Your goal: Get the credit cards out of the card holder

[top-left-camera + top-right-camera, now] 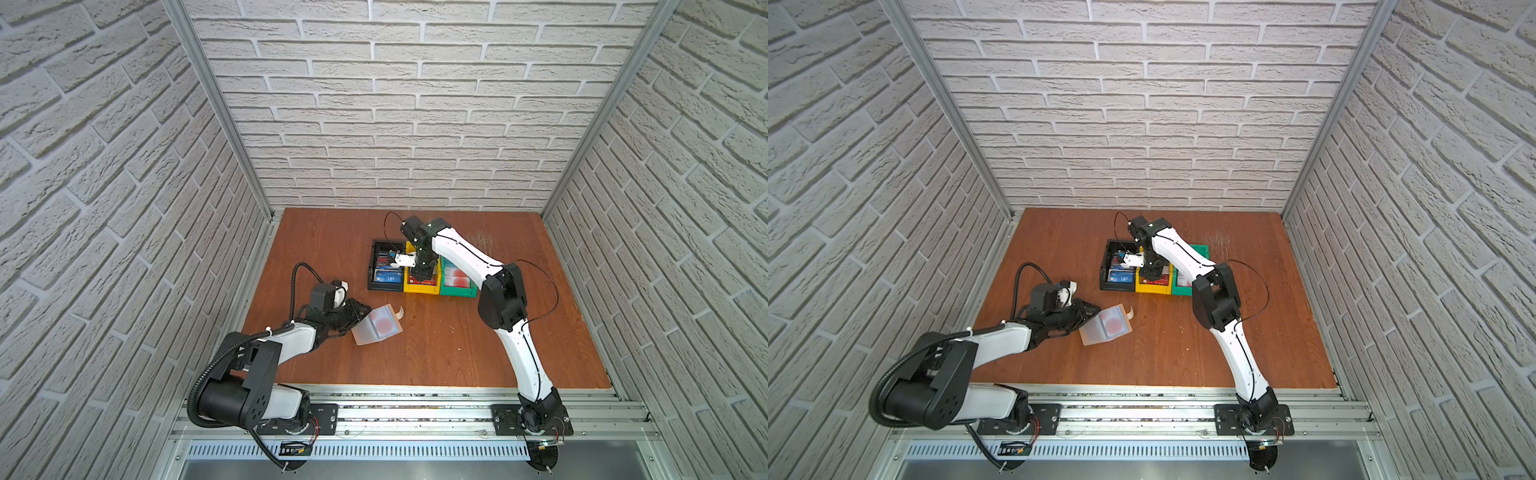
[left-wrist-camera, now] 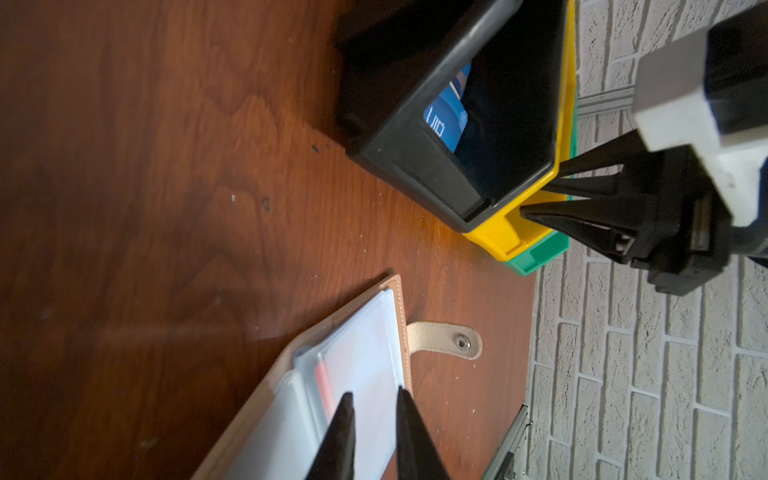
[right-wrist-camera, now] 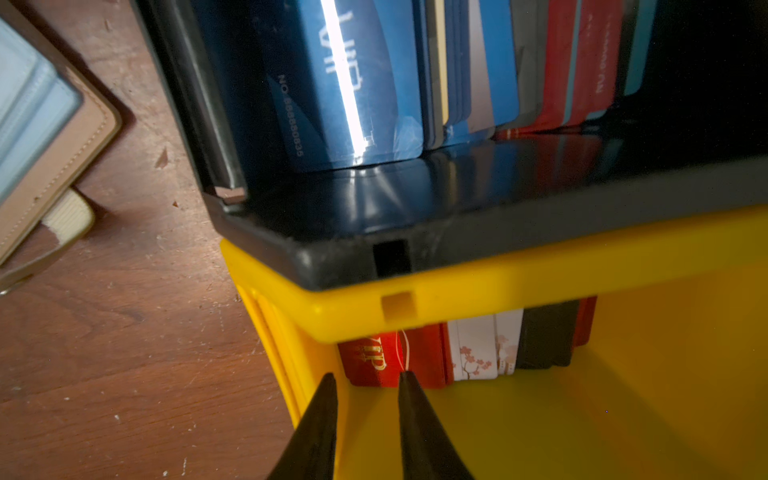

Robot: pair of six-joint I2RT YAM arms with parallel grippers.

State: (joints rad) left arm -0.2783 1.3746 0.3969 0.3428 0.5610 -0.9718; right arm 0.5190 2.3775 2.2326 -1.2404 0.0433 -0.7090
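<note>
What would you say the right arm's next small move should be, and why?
Probably move the open, empty right gripper from the yellow plastic bin to the tan leather card holder: a pale card with a red circle sits in its sleeve by the left gripper.

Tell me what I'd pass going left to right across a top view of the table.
Left gripper → black bin → yellow bin → green bin. The card holder is left out: it overlaps the gripper and the black bin.
</note>
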